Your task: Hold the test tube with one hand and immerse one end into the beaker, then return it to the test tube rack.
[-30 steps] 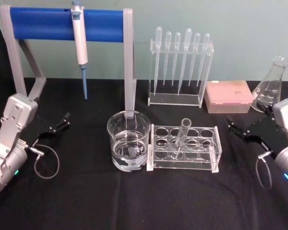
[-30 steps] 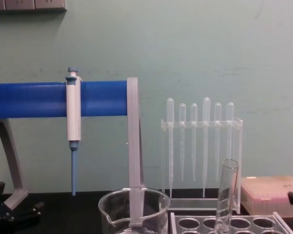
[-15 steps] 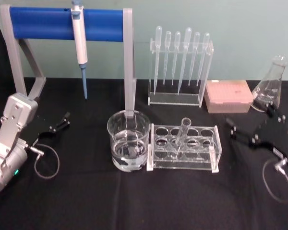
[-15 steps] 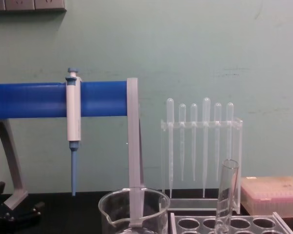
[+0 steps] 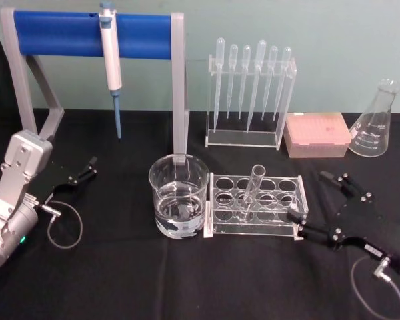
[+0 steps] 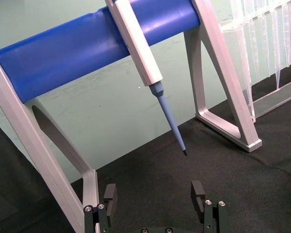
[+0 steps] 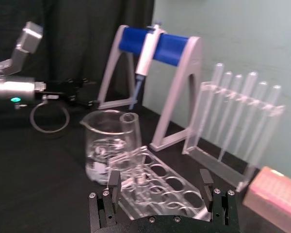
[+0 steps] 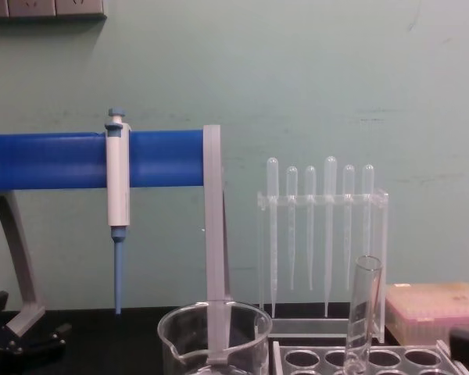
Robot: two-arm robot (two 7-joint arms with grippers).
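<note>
The test tube (image 5: 252,192) leans in the middle of a clear rack (image 5: 300,200), its flared rim above the holes. It also rises from the rack in the chest view (image 8: 364,312). The beaker (image 5: 179,197) holds some water and stands just left of the rack. My right gripper (image 5: 309,199) hovers open at the rack's right end, one finger beside its front corner, nothing between the fingers. The right wrist view looks past the open fingers (image 7: 160,178) at the test tube (image 7: 132,145) and beaker (image 7: 103,145). My left gripper (image 5: 85,169) rests open at the far left, away from the glassware.
A blue and grey stand (image 5: 67,32) carrying a pipettor (image 5: 111,57) spans the back left. Behind the rack stands a holder of plastic pipettes (image 5: 250,93), with a pink tip box (image 5: 317,133) and a conical flask (image 5: 375,123) to its right. A black cloth covers the table.
My right arm has swung in from the right edge, forward and left, bringing its open gripper to the rack's right end. The left arm and the glassware stay put.
</note>
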